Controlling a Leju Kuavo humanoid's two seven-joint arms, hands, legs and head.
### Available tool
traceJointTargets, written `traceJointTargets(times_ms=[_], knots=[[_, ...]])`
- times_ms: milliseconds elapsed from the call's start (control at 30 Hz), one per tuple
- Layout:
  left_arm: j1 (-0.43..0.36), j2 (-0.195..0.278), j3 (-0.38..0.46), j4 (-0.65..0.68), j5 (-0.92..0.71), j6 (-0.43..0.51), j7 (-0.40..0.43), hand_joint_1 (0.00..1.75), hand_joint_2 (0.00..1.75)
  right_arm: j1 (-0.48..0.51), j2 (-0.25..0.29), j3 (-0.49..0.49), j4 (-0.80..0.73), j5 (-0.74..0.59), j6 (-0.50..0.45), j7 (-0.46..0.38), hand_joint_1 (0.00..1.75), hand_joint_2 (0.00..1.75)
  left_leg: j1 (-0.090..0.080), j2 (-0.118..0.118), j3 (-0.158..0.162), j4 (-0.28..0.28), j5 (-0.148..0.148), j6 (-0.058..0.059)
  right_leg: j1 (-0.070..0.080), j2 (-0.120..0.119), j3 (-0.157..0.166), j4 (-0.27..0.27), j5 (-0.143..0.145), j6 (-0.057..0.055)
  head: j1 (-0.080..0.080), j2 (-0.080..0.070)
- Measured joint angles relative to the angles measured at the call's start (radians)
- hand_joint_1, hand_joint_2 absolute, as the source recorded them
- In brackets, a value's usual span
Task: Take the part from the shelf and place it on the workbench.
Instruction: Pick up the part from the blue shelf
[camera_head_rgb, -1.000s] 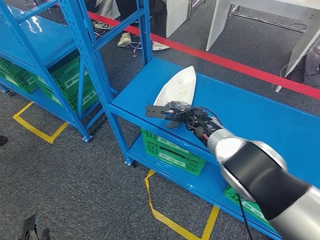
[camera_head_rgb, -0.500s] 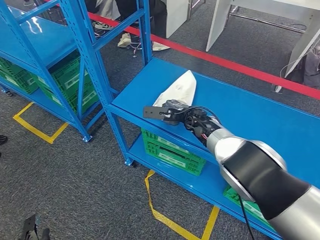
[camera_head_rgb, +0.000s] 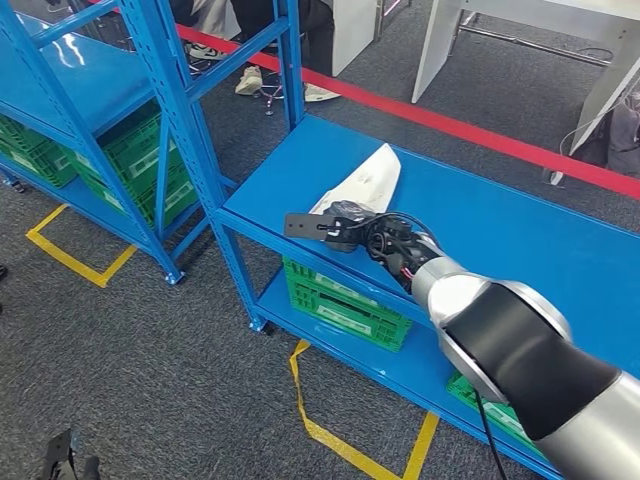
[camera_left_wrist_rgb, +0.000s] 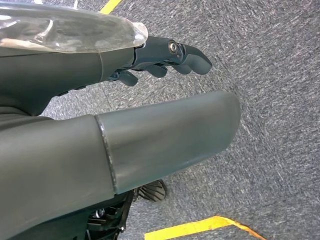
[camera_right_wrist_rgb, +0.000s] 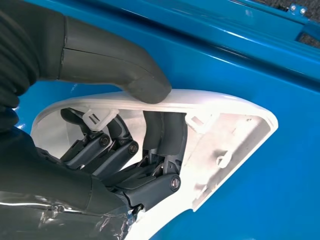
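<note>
At the far left stands a tall blue steel rack (camera_head_rgb: 162, 130) with green slotted plastic crates (camera_head_rgb: 140, 160) low inside it. The left hand (camera_left_wrist_rgb: 166, 57) hangs over grey carpet (camera_left_wrist_rgb: 271, 75) with its fingers (camera_left_wrist_rgb: 188, 56) stretched out, holding nothing. Right of the rack, on the blue shelf (camera_head_rgb: 483, 220), the right hand (camera_head_rgb: 358, 230) grips the white pointed plastic shell part (camera_head_rgb: 370, 180): the thumb (camera_right_wrist_rgb: 113, 62) presses on its outer face and the dark fingers (camera_right_wrist_rgb: 113, 150) curl inside its hollow. The part is tilted up on edge, close over the shelf top.
</note>
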Motion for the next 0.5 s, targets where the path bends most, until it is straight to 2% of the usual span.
traceJointTargets(times_ms=[500], knots=[[0.001, 0.001, 0.000, 0.000, 0.005, 0.001, -0.001, 0.00, 0.00, -0.005, -0.002, -0.004, 0.000, 0.003, -0.025, -0.017, 1.75, 1.75, 0.000, 0.000, 0.000, 0.000, 0.000, 0.000, 0.000, 0.000, 0.000, 0.000, 0.000, 0.000, 0.000, 0.000]])
